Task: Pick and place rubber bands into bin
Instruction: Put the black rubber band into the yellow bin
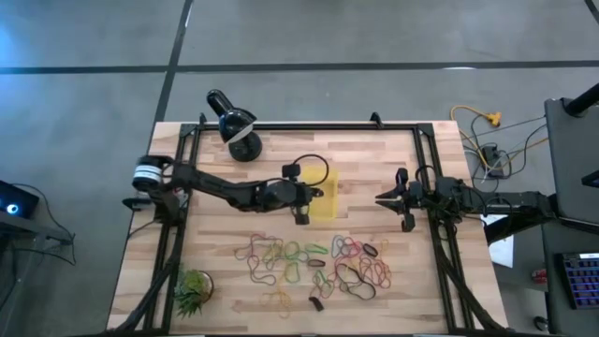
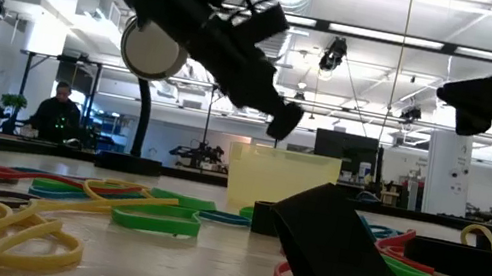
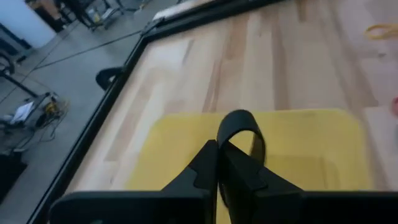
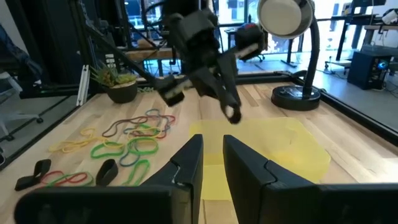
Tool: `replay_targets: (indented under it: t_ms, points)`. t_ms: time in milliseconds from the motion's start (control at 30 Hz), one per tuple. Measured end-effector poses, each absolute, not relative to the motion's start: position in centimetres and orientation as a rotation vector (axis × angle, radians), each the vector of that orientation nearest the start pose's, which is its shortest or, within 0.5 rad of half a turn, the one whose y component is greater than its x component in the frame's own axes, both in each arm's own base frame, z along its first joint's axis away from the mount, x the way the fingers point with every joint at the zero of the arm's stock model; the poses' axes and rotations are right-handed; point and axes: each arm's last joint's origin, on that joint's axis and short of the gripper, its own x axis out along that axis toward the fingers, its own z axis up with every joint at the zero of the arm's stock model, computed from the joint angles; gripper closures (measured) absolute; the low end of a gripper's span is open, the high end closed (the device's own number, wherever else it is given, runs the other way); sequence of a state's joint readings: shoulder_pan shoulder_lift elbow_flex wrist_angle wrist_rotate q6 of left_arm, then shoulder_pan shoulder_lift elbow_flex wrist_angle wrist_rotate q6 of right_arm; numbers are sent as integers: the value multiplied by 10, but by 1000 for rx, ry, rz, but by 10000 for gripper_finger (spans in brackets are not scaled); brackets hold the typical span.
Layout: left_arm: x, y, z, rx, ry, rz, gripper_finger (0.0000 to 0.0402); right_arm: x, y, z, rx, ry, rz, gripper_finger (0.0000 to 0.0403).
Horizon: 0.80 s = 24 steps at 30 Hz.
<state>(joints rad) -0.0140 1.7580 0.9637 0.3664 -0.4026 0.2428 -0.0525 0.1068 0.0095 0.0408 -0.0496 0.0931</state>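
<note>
Filling the middle and lower part of the high view, a pale wooden table carries everything, with a black domed lamp near its 11 o'clock corner and a small spiky plant at 7 o'clock. Reaching in from 9 o'clock, the left arm ends over the yellow bin, which sits just above the table's centre. The right arm waits at 3 o'clock, well apart from the bin, the right gripper hanging with its fingers slightly spread and nothing between them. Scattered from 5 to 7 o'clock of the bin lie the rubber bands, loops of red, green, yellow, orange and black. The left gripper has its fingers pressed together, pinching a black band that arches up from the tips, directly above the bin's floor. By my judgement this is the drop step: the next move calls for parting those fingers so the loop falls inside the walls, then returning for another.
</note>
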Motion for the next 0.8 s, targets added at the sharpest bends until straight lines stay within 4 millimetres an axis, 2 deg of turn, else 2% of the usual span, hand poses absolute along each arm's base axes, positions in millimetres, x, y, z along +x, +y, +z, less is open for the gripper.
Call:
replay_targets:
  t_ms: [167,433,633,800]
  points:
    - [375,9,182,330,492,342,378,104,-4,162,83,56,-5,344]
    - [374,10,185,343,482,385,318,104,-4,162,71,56,-5,344]
    - [373,11,184,330,500,388,310,104,-4,162,70,57,-4,344]
    - [373,16,192,209,679,341,310,104,-4,162,70,60,-4,344]
